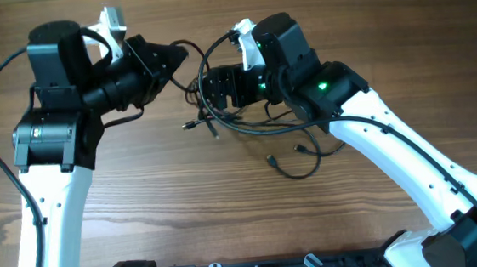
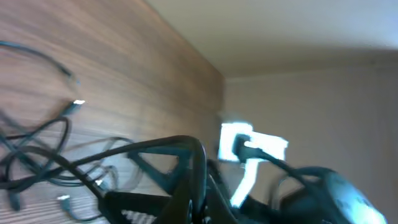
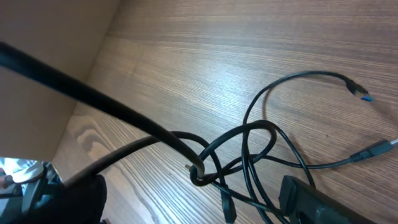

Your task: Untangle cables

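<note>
Overhead looking straight down, wrist views low and close, all sharing cables (image 3: 199, 176)

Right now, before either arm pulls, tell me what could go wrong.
1. The left fingers appear to grip one of the thin black cables, which runs in a slack curve into the knot. Pulling hard would probably cinch the knot rather than loosen it.
2. Small plug ends lie loose on the brown wooden table beside the loops. Dragging the cords could hook one and add a snag.
</note>
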### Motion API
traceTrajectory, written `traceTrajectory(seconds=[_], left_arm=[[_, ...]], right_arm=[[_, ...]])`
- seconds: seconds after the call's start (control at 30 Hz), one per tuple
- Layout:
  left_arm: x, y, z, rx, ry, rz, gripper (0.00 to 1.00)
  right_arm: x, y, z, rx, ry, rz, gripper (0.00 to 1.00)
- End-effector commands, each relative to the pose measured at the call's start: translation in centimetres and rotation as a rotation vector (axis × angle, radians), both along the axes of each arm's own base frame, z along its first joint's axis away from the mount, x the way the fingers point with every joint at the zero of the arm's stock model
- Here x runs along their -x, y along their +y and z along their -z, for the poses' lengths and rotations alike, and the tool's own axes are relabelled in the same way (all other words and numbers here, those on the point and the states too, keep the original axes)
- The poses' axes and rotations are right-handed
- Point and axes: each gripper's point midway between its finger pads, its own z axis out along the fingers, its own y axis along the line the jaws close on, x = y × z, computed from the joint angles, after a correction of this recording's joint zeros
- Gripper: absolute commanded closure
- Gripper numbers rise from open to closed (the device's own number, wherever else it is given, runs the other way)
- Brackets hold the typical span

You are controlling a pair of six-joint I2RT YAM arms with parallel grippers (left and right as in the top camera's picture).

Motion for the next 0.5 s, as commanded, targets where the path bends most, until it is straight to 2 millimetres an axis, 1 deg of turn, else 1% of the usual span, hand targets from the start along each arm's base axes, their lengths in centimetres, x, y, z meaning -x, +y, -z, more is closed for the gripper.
traceTrajectory(seconds=[0.0,0.03,0.07,0.1,0.13,0.17,0.23,0.3,0.37,0.43,0.47], left_arm=[[-0.8,4.4,2.5,-0.246,0.022,-0.210,0.96],[-0.5,5.0,3.4,-0.275,0.061,-0.232,0.96],[0.1,4.5,3.7,-0.259,0.085,-0.203,0.96],[0.4,3.8,3.5,-0.228,0.087,-0.164,0.96],[0.7,2.4,2.6,-0.170,0.064,-0.097,0.96],[0.7,1.5,1.6,-0.129,0.032,-0.052,0.96],[0.3,0.9,0.4,-0.094,-0.022,-0.026,0.96],[0.0,0.9,-0.1,-0.079,-0.033,-0.036,0.96],[0.3,0.6,-0.1,-0.066,-0.026,-0.018,0.96],[1.4,-0.7,-0.8,0.002,-0.014,0.067,0.96],[1.8,-1.2,-1.1,0.047,0.011,0.083,0.96]], right_arm=[[0.2,0.7,-0.2,-0.035,0.023,-0.021,0.09],[0.1,0.7,-0.2,-0.037,0.030,-0.010,0.08],[0.0,0.7,-0.3,-0.041,0.025,-0.010,0.07],[-0.1,0.8,-0.4,-0.046,0.018,-0.010,0.07],[-0.2,0.9,-0.6,-0.051,0.012,-0.011,0.07],[-0.1,1.0,-0.5,-0.051,0.013,-0.014,0.07],[0.5,1.3,-0.5,-0.058,0.028,-0.037,0.07],[1.0,1.7,-0.6,-0.071,0.042,-0.066,0.06],[1.2,1.8,-0.6,-0.076,0.043,-0.073,0.06],[1.0,1.8,-0.7,-0.078,0.037,-0.070,0.07],[1.0,2.0,-0.7,-0.080,0.035,-0.073,0.07]])
